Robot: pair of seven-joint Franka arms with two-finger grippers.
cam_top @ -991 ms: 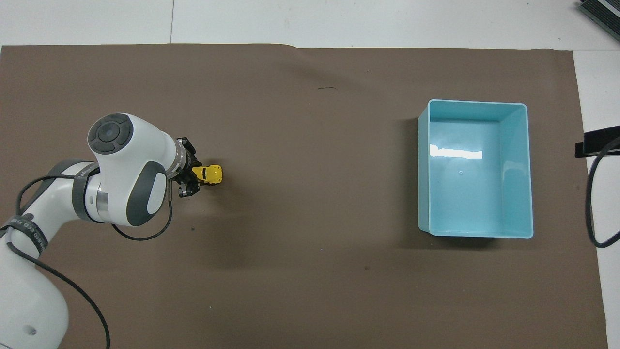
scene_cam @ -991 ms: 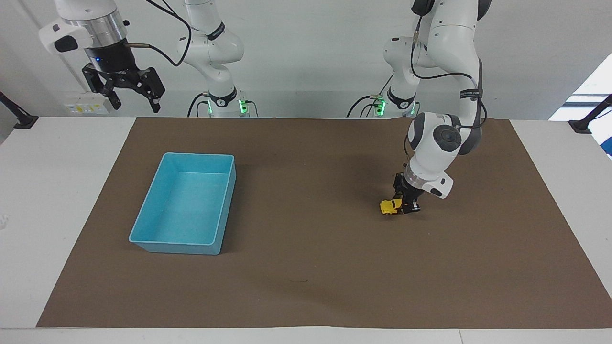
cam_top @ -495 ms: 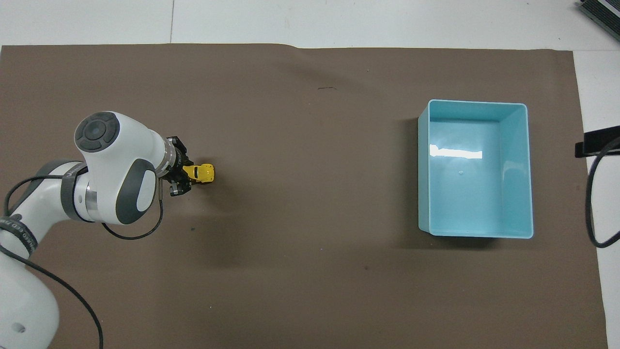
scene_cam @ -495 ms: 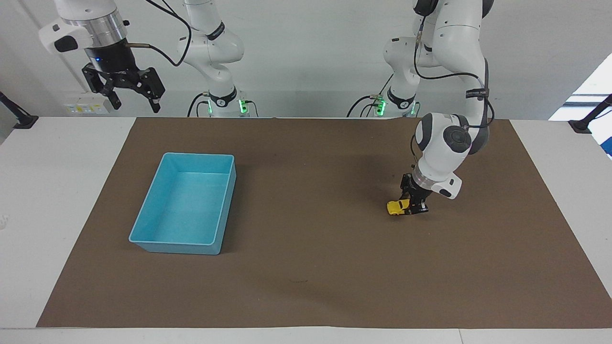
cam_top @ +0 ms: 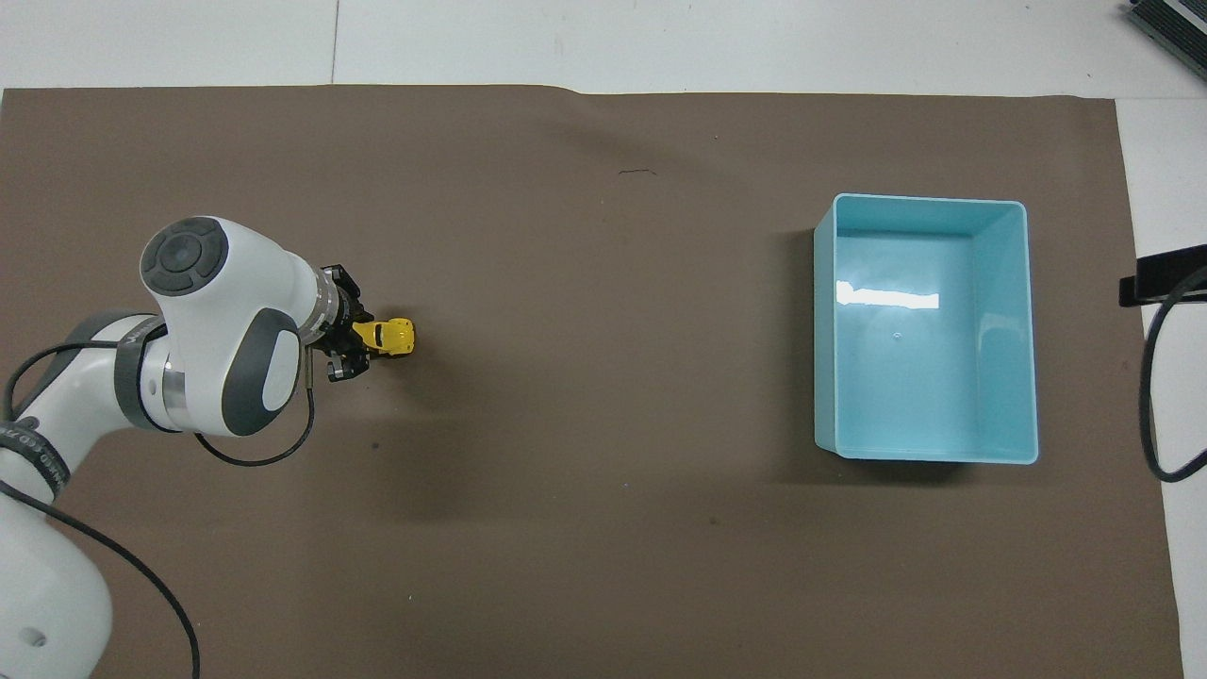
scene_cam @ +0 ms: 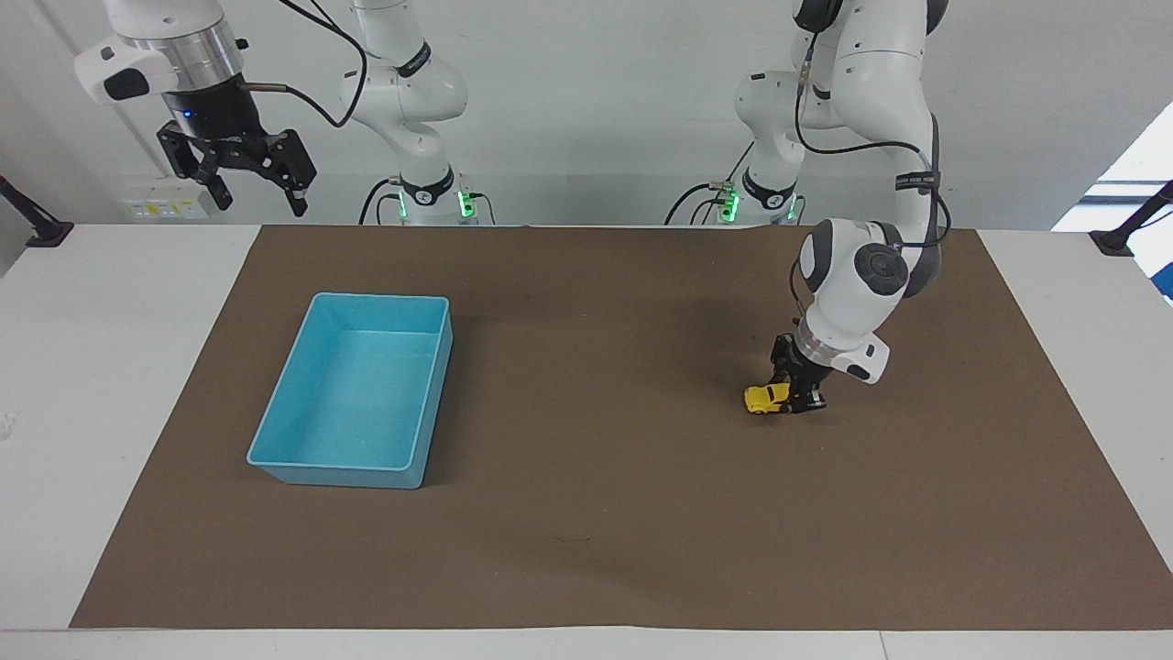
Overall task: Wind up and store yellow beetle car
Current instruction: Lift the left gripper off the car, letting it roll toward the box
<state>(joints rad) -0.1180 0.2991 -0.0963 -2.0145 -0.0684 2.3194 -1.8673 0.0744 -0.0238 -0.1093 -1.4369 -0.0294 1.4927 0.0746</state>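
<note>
Since a second ago the left arm has drawn back toward its own end of the table, and the yellow beetle car (scene_cam: 765, 399) has travelled with it across the brown mat (scene_cam: 586, 513), away from the blue bin (scene_cam: 275, 454). That arm bends down from its base so that the wrist slants toward the mat, and the left gripper (scene_cam: 795, 399) sits low, right at the car's rear end. Its fingers straddle the tail of the toy, but whether they clamp it or have just slackened off cannot be told from either view. Resting on the mat, the car sticks out of the gripper toward the right arm's end of the table, its long axis running along the length of the table, roughly in line with the gripper's reach; the end away from the gripper faces the bin. In the overhead view the car (cam_top: 385, 337) shows just clear of the wrist, with the bin (cam_top: 1031, 330) well apart from the gripper (cam_top: 351, 344). Up at its own end of the table the right arm waits, its right gripper (scene_cam: 258, 197) raised high with the fingers spread wide and holding nothing.
</note>
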